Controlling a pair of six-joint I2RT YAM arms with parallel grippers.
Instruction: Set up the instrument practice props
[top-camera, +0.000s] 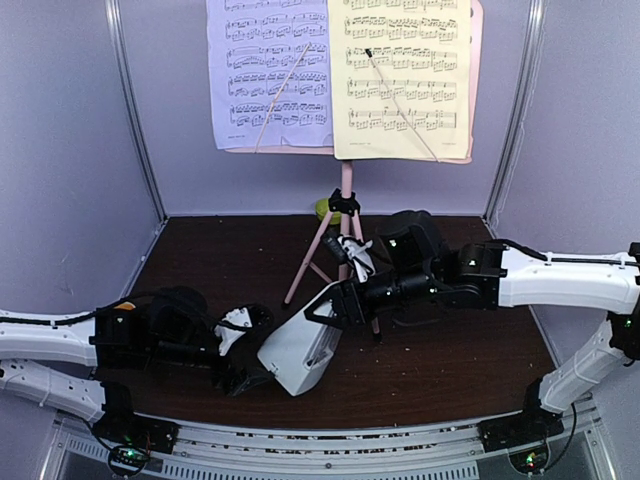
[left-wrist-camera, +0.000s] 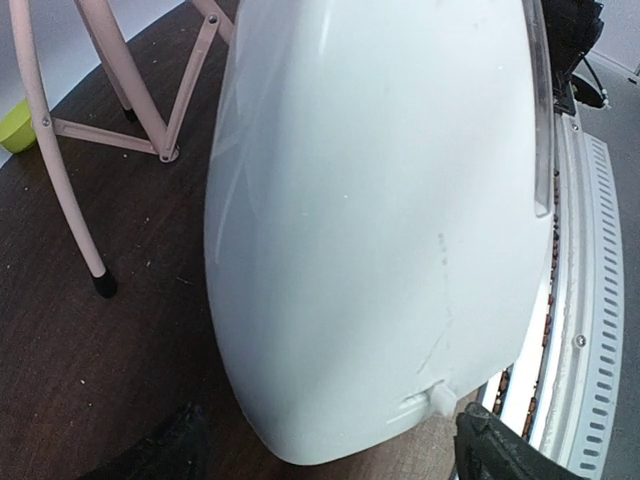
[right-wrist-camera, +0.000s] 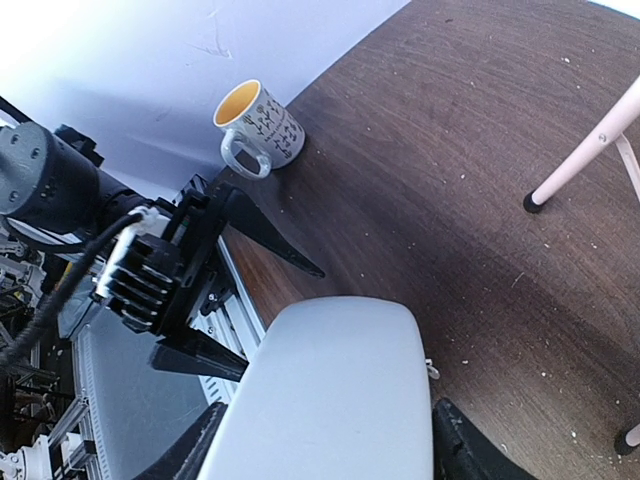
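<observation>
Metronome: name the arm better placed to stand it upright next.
Right, probably: the right gripper clamps the tilted metronome, while the left gripper stands open beside it, holding nothing.

The right hand (right-wrist-camera: 330, 458) grips the white metronome (right-wrist-camera: 335, 375); a mug (right-wrist-camera: 258, 128) stands beyond.

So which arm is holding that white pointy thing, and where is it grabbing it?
The right gripper holds the white metronome, pinching its two sides at the raised end. The left gripper is open near it, gripping nothing.
</observation>
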